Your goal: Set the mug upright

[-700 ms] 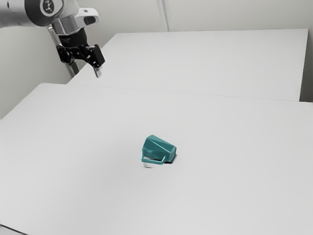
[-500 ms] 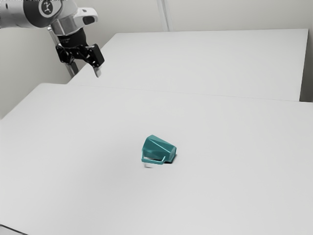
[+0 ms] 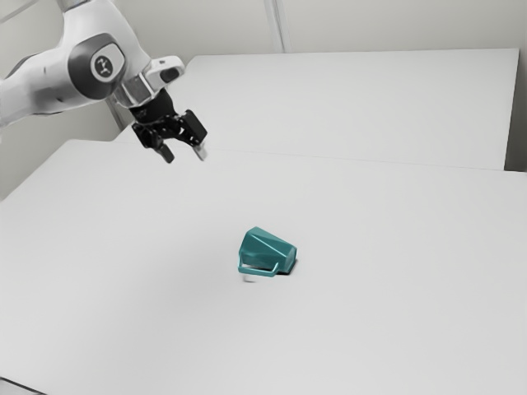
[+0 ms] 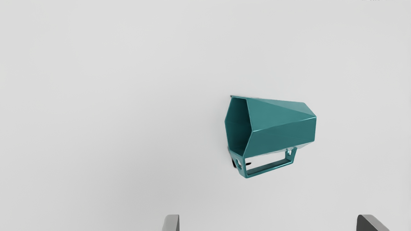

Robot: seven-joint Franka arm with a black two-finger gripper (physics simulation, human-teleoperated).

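Gripper (image 3: 185, 155) hangs wide open, upper left of the exterior view, and the teal mug (image 3: 268, 251) lies tipped on the desk (image 3: 370, 321), near the centre! Pinch those tapering sides off-centre and it could slip or roll; catch the handle (image 4: 270, 169) and it could spin away.

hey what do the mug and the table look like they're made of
The teal mug could be glazed ceramic or hard plastic: smooth, faceted, with light glints along its edges. The table looks matte, perhaps painted or laminate: plain off-white without grain.

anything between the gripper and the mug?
No object: in the exterior view, bare white tabletop lies between the raised, open gripper and the mug on its side.
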